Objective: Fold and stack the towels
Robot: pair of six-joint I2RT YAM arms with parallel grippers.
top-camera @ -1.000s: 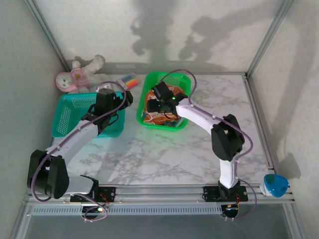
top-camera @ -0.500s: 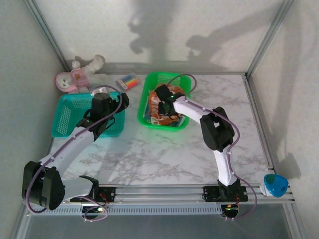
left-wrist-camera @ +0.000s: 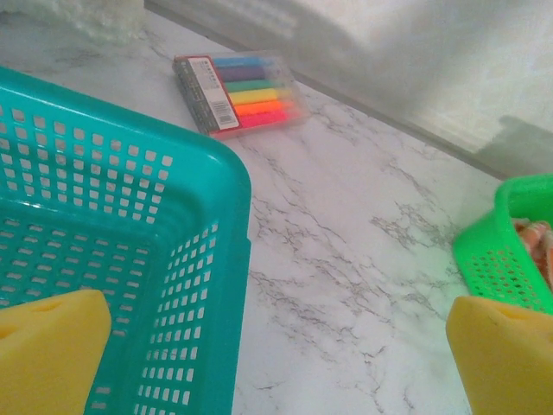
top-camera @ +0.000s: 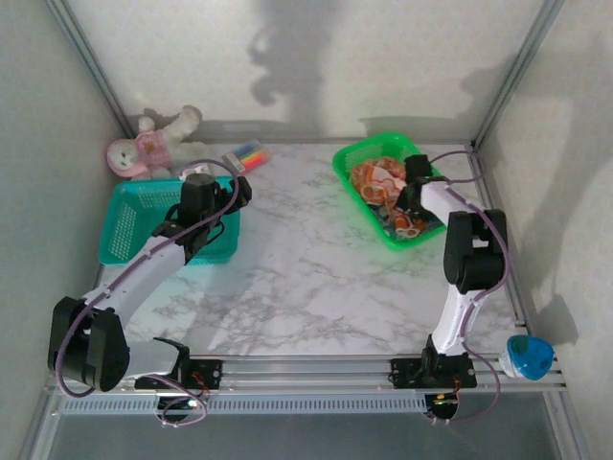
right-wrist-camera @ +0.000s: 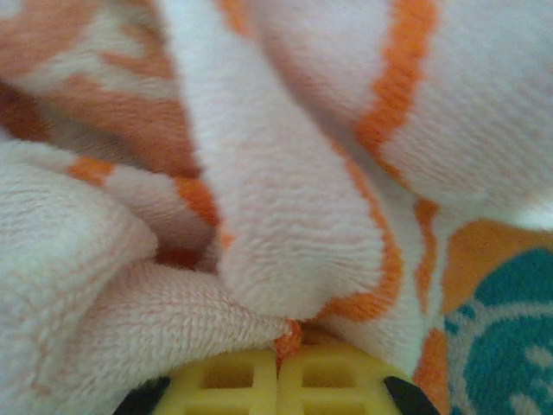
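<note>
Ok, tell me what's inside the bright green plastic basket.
Crumpled orange-and-white printed towels fill the basket, the right gripper shut on a fold among them. The arm and top cloths cover whatever lies lower, so their number is unclear.

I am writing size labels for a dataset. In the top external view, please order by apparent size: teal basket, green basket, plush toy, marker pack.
1. teal basket and green basket: nearly alike, each partly hidden; teal perhaps slightly larger, unsure.
2. plush toy
3. marker pack, clearly smallest.
</note>
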